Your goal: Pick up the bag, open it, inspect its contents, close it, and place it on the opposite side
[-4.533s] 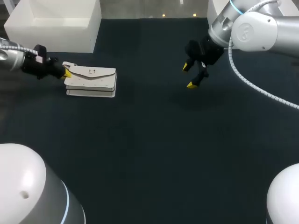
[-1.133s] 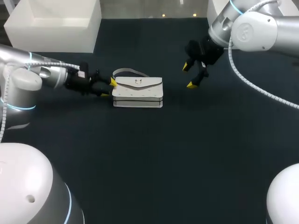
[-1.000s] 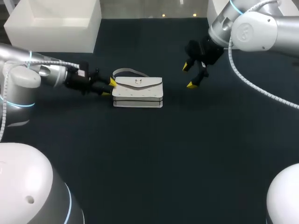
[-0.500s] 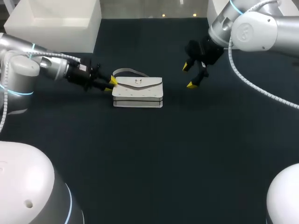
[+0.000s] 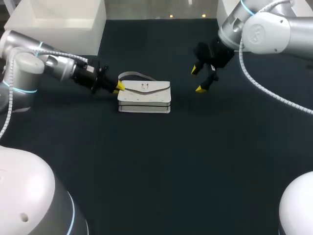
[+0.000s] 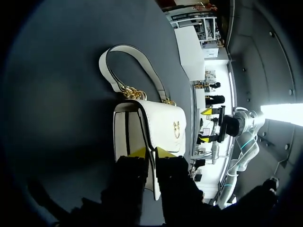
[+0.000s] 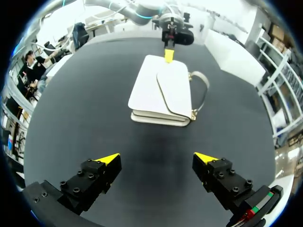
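Note:
A white flap bag [image 5: 144,95] with a gold clasp lies flat on the dark table, left of the middle, its strap [image 5: 137,75] looped behind it. My left gripper [image 5: 119,87] is at the bag's left end. In the left wrist view its fingers [image 6: 150,152] stand narrowly apart on either side of the flap's edge, with the bag [image 6: 165,127] and strap [image 6: 113,71] ahead of them. My right gripper [image 5: 198,80] hangs wide open above the table to the right of the bag, holding nothing. In the right wrist view the bag [image 7: 151,92] lies ahead of the open right gripper [image 7: 156,158], with the left gripper [image 7: 168,54] beyond it.
A white box [image 5: 58,24] stands at the back left of the table. Part of another white object [image 5: 222,7] shows at the back right, behind my right arm. Bare dark tabletop [image 5: 161,161] stretches in front of the bag.
Since the oldest frame the bag has come from the far left toward the middle. Over the last second the left gripper's fingers narrowed at the flap's edge. The right arm stayed still.

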Available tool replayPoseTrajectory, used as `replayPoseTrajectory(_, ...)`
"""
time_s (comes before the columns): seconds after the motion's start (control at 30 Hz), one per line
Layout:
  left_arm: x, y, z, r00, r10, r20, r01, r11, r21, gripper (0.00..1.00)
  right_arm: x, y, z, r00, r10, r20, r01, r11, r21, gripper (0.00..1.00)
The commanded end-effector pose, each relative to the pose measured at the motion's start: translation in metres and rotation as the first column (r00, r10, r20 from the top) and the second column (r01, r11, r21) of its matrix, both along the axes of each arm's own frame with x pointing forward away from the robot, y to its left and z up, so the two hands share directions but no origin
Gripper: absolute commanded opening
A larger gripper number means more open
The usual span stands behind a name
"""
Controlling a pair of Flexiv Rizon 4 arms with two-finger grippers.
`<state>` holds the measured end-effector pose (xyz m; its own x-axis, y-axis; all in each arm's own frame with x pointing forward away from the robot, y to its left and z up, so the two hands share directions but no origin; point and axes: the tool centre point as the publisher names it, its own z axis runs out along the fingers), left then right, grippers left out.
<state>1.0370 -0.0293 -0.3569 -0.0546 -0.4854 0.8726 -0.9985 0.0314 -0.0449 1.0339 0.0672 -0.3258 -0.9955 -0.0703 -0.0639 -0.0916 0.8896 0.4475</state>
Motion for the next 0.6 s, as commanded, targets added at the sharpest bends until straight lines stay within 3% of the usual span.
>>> replayPoseTrajectory(0.03, 0.002, -0.002, -0.003, 1.000, -0.013, -0.005, 0.013, 1.000, -0.004, 0.00, 0.001, 0.000, 0.000, 1.000, 0.001, -0.002, -0.001, 1.000, 0.001, 1.00)
replayPoseTrajectory(0.6, 0.004, -0.035, -0.001, 0.997, 0.031, 0.064, -0.029, 0.999, -0.038, 0.00, 0.001, 0.000, 0.000, 1.000, 0.001, -0.002, -0.001, 1.000, 0.001, 1.00)
